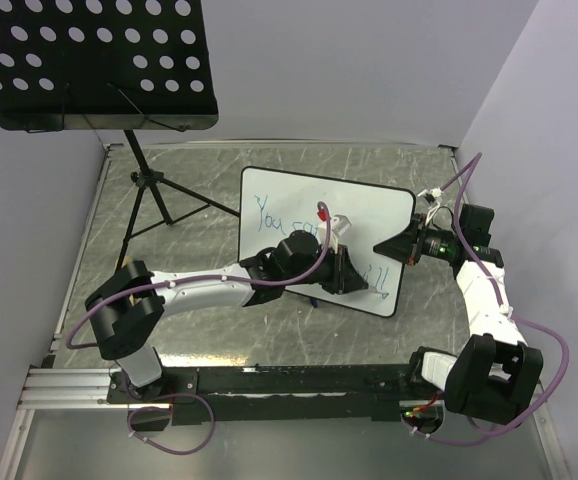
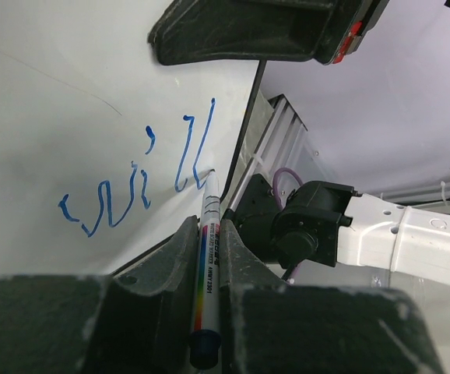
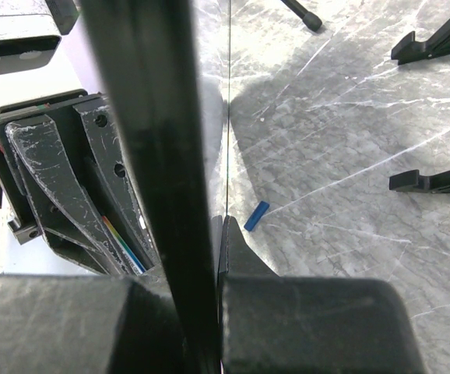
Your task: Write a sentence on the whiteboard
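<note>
The whiteboard [image 1: 369, 205] stands tilted on the grey table [image 1: 219, 170], about mid-table, its right edge pinched by the right claw [image 1: 387, 247]. The right wrist camera sees that board only edge-on, as a dark frame [image 3: 151, 156] running up between the closed fingers [image 3: 237, 257], so no writing can be read from there. The left claw [image 1: 347, 272] reaches across the board's face and is closed on a white marker [image 2: 207, 265] with a rainbow label. From above, the marker itself is hard to pick out behind the wrist. The sentence [image 1: 269, 215] is blue handwriting in two lines. In the top view the arm covers its middle, leaving "You" and part of the next word on the upper line and a couple of strokes at lower right. The left wrist camera shows only the word "will" [image 2: 143, 179], with the marker tip at the board's surface just beside the last stroke. Behind the board two black feet [image 3: 435, 181] and a small blue piece [image 3: 258, 216] lie on the table. A music stand [image 1: 89, 60] at far left is cut off by the picture's edge.
</note>
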`<move>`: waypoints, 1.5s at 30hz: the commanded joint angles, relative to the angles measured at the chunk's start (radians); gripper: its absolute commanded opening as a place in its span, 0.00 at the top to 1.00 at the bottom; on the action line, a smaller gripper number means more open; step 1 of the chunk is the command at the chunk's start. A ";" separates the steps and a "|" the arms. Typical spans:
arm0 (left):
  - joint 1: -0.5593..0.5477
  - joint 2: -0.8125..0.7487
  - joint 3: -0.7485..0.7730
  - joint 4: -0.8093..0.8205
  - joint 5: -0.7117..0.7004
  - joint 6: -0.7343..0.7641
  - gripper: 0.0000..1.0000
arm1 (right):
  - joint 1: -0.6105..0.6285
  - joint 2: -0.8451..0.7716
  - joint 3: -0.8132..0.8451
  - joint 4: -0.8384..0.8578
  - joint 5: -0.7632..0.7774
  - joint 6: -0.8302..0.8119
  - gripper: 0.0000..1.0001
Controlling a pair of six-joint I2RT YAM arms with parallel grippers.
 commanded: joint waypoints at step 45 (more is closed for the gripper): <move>0.483 -0.820 -0.251 -0.287 0.175 0.292 0.99 | -0.074 -0.018 0.203 -0.359 -0.259 -0.391 1.00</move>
